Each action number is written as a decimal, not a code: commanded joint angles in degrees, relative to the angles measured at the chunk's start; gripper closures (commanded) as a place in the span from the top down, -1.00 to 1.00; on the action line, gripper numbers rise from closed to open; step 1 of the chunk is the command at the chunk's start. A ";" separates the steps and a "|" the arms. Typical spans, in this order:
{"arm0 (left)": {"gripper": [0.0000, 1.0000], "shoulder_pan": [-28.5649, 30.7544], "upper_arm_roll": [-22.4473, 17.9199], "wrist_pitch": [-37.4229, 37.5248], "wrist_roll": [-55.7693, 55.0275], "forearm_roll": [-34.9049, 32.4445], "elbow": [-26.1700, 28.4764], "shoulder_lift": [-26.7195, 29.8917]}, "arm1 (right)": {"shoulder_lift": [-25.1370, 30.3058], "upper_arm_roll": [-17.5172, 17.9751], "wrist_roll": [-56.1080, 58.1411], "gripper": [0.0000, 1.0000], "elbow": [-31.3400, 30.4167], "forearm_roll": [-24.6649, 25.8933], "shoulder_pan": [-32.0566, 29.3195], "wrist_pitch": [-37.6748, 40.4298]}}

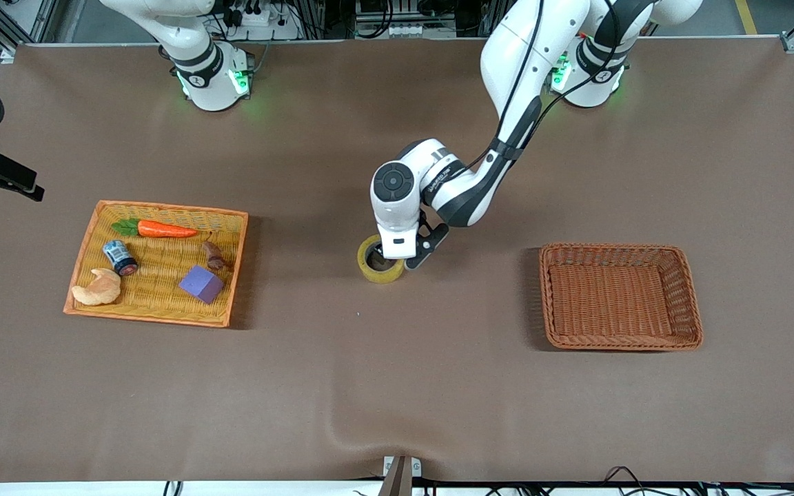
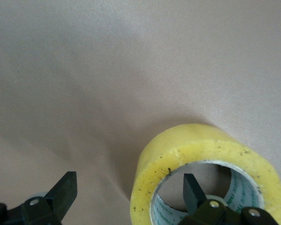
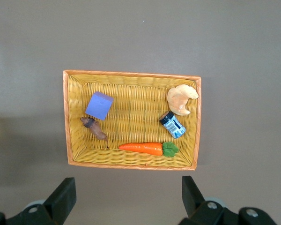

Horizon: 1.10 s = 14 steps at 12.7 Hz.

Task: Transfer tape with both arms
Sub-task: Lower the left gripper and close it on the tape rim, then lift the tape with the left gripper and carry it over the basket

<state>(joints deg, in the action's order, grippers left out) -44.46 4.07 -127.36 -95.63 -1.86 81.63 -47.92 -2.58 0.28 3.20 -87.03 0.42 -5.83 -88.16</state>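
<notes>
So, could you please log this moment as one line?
left gripper: open, straddling tape wall | tape: on table, mid | right gripper: open, over yellow tray

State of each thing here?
tape: flat on the table, not lifted
left end effector: open, one finger inside the tape's core, one outside
right end effector: open, over the yellow tray
brown basket: holds nothing
</notes>
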 commanded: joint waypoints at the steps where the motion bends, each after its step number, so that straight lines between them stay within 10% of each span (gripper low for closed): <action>1: 0.46 -0.72 -0.46 -0.78 -1.57 -1.48 -1.30 -1.12 | 0.29 1.04 -0.39 1.00 0.02 0.28 -1.38 0.18; 2: -0.60 -0.63 -0.46 -0.79 -1.49 -1.39 -1.30 -1.12 | 0.29 1.04 -0.30 1.00 -0.07 0.37 -1.29 1.23; 3: -1.00 -0.72 -0.46 -0.79 -1.40 -1.39 -1.21 -1.12 | 0.29 1.04 -0.30 1.00 0.10 0.55 -1.46 1.59; 14: -1.00 0.25 -0.46 5.87 -0.87 -1.57 -1.13 5.28 | -0.76 0.95 -0.04 1.00 0.63 0.37 -1.29 2.64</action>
<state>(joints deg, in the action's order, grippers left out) -44.43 3.76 -125.83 -95.63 -2.00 79.89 -46.70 -3.31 0.99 3.24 -86.78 0.41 -6.83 -86.42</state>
